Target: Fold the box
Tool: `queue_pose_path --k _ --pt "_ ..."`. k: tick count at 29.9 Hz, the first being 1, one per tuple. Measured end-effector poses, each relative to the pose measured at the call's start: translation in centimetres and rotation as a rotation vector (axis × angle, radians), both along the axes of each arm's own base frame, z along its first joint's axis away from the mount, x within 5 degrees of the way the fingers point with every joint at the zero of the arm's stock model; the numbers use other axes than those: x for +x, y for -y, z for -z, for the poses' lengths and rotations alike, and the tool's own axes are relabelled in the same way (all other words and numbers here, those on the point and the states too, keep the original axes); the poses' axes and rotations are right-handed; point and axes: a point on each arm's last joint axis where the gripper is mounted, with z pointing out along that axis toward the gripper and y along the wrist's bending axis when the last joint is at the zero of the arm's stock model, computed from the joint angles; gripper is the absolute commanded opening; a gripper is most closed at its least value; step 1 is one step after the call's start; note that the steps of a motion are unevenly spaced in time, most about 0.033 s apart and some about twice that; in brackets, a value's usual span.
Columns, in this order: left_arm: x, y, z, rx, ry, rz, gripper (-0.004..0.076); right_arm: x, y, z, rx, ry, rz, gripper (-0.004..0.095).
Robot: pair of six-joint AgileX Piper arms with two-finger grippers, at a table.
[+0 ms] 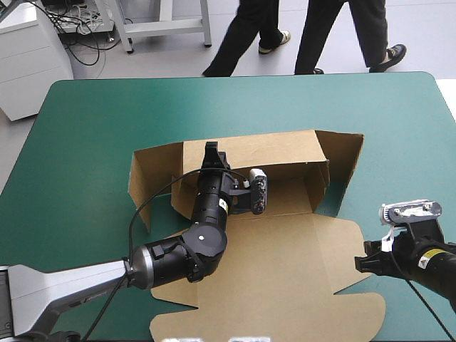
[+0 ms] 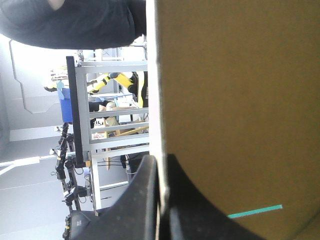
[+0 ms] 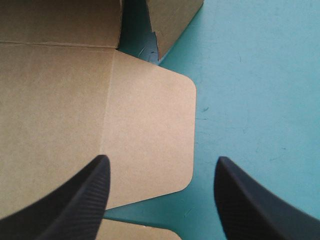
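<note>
Flat-cut brown board box (image 1: pixel 285 249): far wall (image 1: pixel 249 153) stands upright.
We find the black-finned left gripper (image 1: pixel 211 152) clamped on that wall, apparently steadying it; the right gripper (image 3: pixel 161 161) hangs spread above the rounded flap (image 3: pixel 150 130) near the teal-green worktop's (image 1: pixel 85 128) right edge.

On my feed the teal-green table cover (image 1: pixel 85 121) fills most of it, pale grey floor (image 1: pixel 427 28) beyond, a white cabinet (image 1: pixel 28 60) off the far-left corner, tangled cables (image 1: pixel 82 32) beside a grey metal frame (image 1: pixel 167 25).

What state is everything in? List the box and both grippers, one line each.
box: far wall and end flaps raised, lid panel lying flat.
left gripper: shut on the box's far wall.
right gripper: open, holding nothing, at the lid's right edge.
</note>
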Motion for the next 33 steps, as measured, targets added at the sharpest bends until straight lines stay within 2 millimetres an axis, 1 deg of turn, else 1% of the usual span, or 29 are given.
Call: queue_pose_path --k 3,6,8,10,13,14,16,21,22,23,24,25,26,27,29,33 --pt "0.2 0.3 0.4 0.006 0.012 -0.006 -0.0032 0.2 0.0 -0.5 0.004 0.022 0.003 0.0686" --pt "0.4 0.5 0.6 0.011 0.034 -0.006 -0.0032 0.8 0.0 -2.2 0.003 0.052 0.015 0.0686" --pt "0.4 0.6 0.6 0.012 0.049 -0.003 -0.0032 1.8 0.0 -3.4 -0.013 0.052 0.026 0.0686" --pt "0.5 0.7 0.7 0.006 0.055 -0.004 -0.0032 3.3 0.1 -4.8 -0.04 0.054 0.041 0.0686" --pt "0.5 0.7 0.7 0.003 0.057 -0.007 -0.0032 6.3 0.1 -6.2 -0.079 0.044 0.055 0.0686" --pt "0.5 0.7 0.8 0.003 0.057 -0.009 -0.0032 7.0 0.0 -7.0 -0.083 0.059 0.058 0.0686" --pt "0.5 0.7 0.7 0.001 0.057 -0.009 -0.0032 9.4 -0.3 -7.8 -0.09 0.047 0.058 0.0686" --pt "0.5 0.7 0.7 0.002 0.059 -0.008 -0.0032 14.7 -0.6 -9.9 -0.11 0.055 0.071 0.0684" --pt "0.5 0.7 0.7 0.003 0.06 -0.01 -0.0032 15.5 -0.6 -10.6 -0.109 0.064 0.079 0.0684" --pt "0.5 0.8 0.7 0.003 0.06 -0.009 -0.0032 16.7 -0.4 -10.8 -0.108 0.054 0.089 0.0684" --pt "0.5 0.8 0.7 0.003 0.061 -0.009 -0.0032 17.8 -0.1 -11.5 -0.104 0.061 0.099 0.0684" --pt "0.4 0.8 0.7 0.003 0.061 -0.008 -0.0032 18.9 0.3 -11.8 -0.1 0.054 0.108 0.0684" --pt "0.4 0.8 0.7 0.004 0.062 -0.008 -0.0032 19.5 0.6 -12.2 -0.093 0.052 0.115 0.0684" --pt "0.4 0.8 0.7 0.004 0.064 -0.007 -0.0032 20.9 1.0 -12.0 -0.081 0.027 0.115 0.0684" --pt "0.5 0.8 0.6 0.009 0.075 -0.001 -0.0032 22.9 1.8 -11.7 -0.059 -0.009 0.117 0.0684" --pt "0.5 1.0 0.4 0.025 0.108 0.017 -0.0032 26.8 2.5 -9.9 -0.014 -0.067 0.106 0.0684"
